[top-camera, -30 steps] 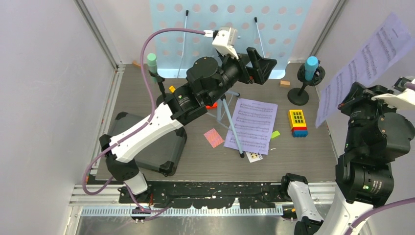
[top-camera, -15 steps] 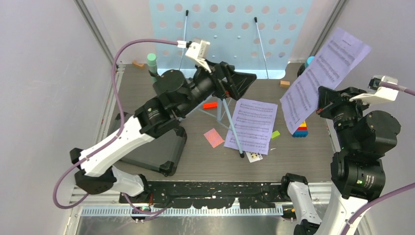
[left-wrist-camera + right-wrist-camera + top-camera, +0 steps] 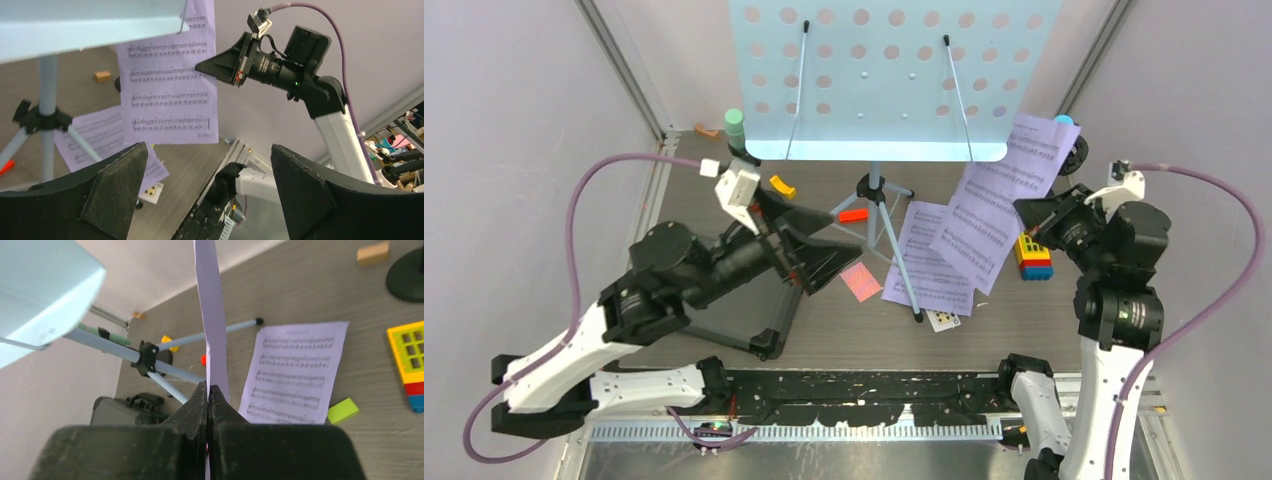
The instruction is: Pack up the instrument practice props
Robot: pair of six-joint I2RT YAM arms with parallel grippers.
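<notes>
Now my left gripper [image 3: 836, 250] has backed clear of the pale blue perforated music rack [image 3: 894, 70], open and empty; my right gripper [image 3: 1024, 210] has swung its pinched lilac sheet-music page [image 3: 1002, 195] over the desk [image 3: 1044, 312].

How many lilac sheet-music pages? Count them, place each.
2. One page hangs pinched in the right gripper; the other page lies flat on the table under a tripod leg. More may hide beneath it.
</notes>
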